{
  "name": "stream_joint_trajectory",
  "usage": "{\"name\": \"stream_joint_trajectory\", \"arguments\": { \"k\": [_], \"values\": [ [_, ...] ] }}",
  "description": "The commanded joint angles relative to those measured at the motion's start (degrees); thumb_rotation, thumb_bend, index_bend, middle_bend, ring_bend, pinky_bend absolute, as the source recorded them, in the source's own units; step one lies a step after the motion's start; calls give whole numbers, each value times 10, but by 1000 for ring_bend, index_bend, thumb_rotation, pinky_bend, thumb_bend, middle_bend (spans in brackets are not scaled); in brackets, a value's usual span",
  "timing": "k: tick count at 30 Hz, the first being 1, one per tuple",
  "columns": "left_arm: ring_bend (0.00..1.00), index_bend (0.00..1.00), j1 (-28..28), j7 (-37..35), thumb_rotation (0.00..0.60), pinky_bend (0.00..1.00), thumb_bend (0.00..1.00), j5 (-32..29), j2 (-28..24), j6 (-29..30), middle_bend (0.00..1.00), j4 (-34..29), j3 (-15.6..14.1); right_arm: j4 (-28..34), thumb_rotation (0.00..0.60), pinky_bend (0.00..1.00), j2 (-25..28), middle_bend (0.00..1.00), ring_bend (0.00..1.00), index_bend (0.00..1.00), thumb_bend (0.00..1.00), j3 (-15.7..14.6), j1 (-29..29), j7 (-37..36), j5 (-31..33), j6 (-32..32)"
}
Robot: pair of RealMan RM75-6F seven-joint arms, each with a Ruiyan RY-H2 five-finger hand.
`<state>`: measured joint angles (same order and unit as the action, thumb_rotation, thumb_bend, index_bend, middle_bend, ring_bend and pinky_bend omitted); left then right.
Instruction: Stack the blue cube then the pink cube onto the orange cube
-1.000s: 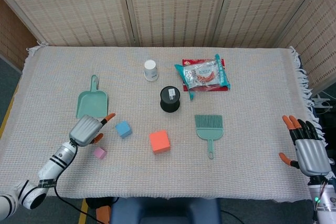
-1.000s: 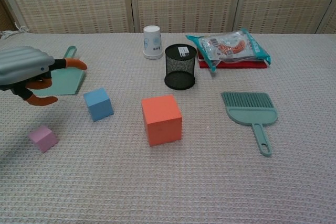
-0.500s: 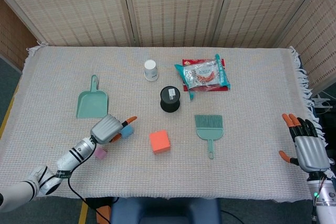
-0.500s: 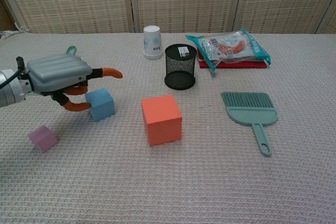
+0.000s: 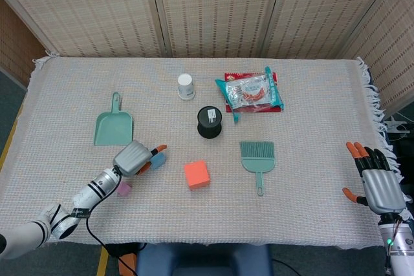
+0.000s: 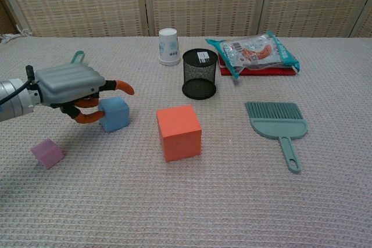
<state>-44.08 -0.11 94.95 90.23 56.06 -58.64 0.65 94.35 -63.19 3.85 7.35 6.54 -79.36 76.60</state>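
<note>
Nearest me, at the lower left of the chest view, the pink cube (image 6: 47,153) lies alone, waiting its turn. Just beyond it my left hand (image 6: 72,89) hangs over the blue cube (image 6: 114,114), fingers spread around its left side, gripping nothing that I can see. If I close off-centre, I judge the cube could skid or twist toward the orange cube (image 6: 179,132) at frame centre and land crooked. My forearm runs in low from the left edge, palm down. My right hand (image 5: 378,184) rests with fingers apart at the head view's lower right, empty.
</note>
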Motion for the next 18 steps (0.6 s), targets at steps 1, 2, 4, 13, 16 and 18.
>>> {"name": "stream_joint_trajectory", "arguments": {
  "k": [1,2,4,13,16,18],
  "values": [
    [1000,197,-1,4,600,1000,345,-4,-3,-6,999,-1,-3,0,600,0,0,0,0,0,95,0,1,0,0,-1],
    [1000,205,-2,7,600,1000,346,-4,-3,-9,1000,-1,-5,0,600,0,0,0,0,0,95,-1,1,1,0,-2],
    [1000,219,-4,13,600,1000,350,-3,-5,-13,1000,-1,-10,1,600,0,0,0,0,0,95,-1,1,1,1,-2],
    [1000,316,-9,30,600,1000,347,2,-6,-5,1000,-4,-17,2,600,0,0,0,0,0,95,-3,2,1,1,-4],
    [1000,461,-7,24,600,1000,350,12,5,19,1000,13,-18,2,600,0,2,0,0,0,95,-4,2,0,-1,-3],
    [1000,543,-5,15,600,1000,353,18,16,39,1000,30,-18,3,600,0,2,0,0,0,95,-4,2,-1,-2,-3]
  ]
}}
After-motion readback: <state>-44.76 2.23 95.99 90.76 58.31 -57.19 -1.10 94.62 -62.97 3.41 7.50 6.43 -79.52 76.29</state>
